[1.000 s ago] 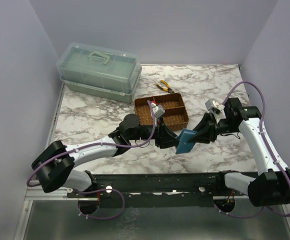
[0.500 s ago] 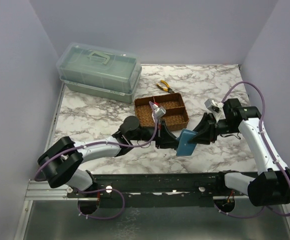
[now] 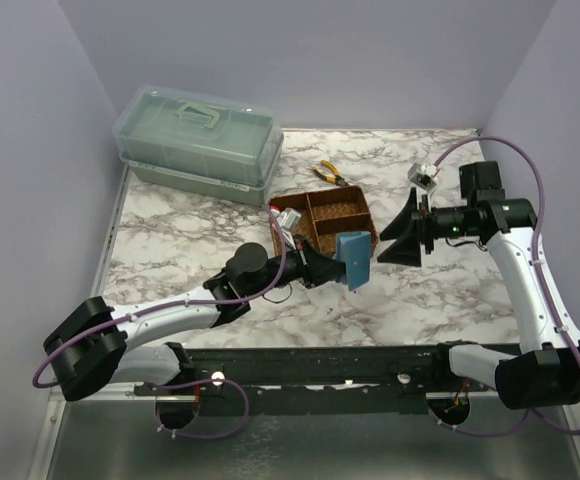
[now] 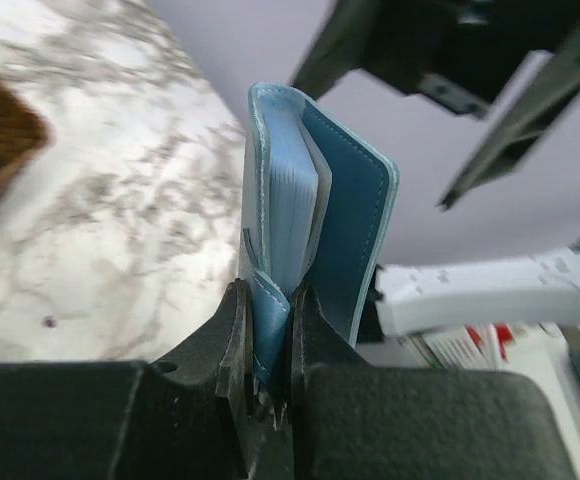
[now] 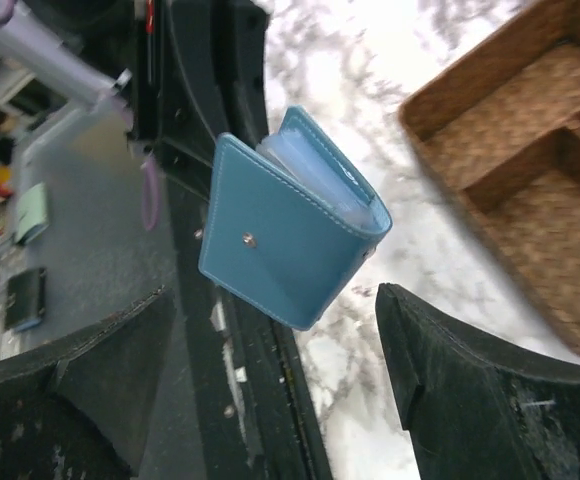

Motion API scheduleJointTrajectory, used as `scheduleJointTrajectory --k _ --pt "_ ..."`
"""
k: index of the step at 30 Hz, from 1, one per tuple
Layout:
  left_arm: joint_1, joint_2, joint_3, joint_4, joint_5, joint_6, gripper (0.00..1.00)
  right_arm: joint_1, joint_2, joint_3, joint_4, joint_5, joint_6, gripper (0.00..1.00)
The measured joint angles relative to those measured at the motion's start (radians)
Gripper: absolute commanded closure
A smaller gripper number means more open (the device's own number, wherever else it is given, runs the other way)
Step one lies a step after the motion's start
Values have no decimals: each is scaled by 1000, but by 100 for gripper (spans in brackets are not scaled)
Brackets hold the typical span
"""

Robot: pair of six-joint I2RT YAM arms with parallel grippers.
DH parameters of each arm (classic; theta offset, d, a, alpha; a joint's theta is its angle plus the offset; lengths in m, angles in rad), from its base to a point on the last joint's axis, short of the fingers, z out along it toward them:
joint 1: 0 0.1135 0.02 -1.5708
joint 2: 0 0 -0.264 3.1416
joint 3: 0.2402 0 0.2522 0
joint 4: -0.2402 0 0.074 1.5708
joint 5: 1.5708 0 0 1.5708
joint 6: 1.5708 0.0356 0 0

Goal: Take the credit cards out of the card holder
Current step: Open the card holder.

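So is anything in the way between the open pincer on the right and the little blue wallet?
No, nothing I can see. Only open air lies between the right pincer and the card holder, which the left pincer grips by one edge. The woven tray sits off to the side, not between them.

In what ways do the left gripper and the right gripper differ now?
The left gripper is shut on one edge of the card holder; the right gripper stands wide open, holding nothing. The left touches the holder; the right is apart from it. Both have black fingers.
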Motion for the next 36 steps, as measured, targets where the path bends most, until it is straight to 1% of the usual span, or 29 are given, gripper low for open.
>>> scheduleJointTrajectory --k 2,4,7,9,11,16,20,22,23,25,27,30,33,34,36 --pt "-6 -25 10 -79 -95 2 100 0 19 86 16 68 72 9" --pt "-13 -36 40 -174 -195 1 100 0 27 149 39 105 129 7" --pt "-34 -31 121 -325 -335 2 100 0 15 166 74 147 204 6" --pt "-77 -12 201 -416 -435 11 100 0 9 154 90 171 246 5" --pt "-136 27 299 -502 -534 24 100 0 6 140 101 187 275 5" --pt "-245 169 538 -673 -719 38 100 0 0 119 124 246 319 5" --pt "-305 260 655 -779 -848 43 100 2 -15 116 148 318 344 5" --pt "-328 296 692 -816 -901 45 100 2 -33 114 170 372 361 7" --pt "-337 308 703 -828 -917 46 100 2 -43 113 181 399 369 9" --pt "-353 327 717 -850 -948 47 100 2 -63 105 201 447 384 20" --pt "-364 336 724 -868 -974 47 100 2 -77 92 218 488 395 26" --pt "-375 337 726 -888 -1009 47 100 2 -84 66 232 542 412 39" --pt "-379 333 723 -898 -1027 45 100 3 -98 39 242 602 425 53" --pt "-380 326 715 -897 -1029 42 100 3 -104 34 244 617 427 55" --pt "-383 298 687 -895 -1031 35 100 3 -121 22 250 641 432 55"
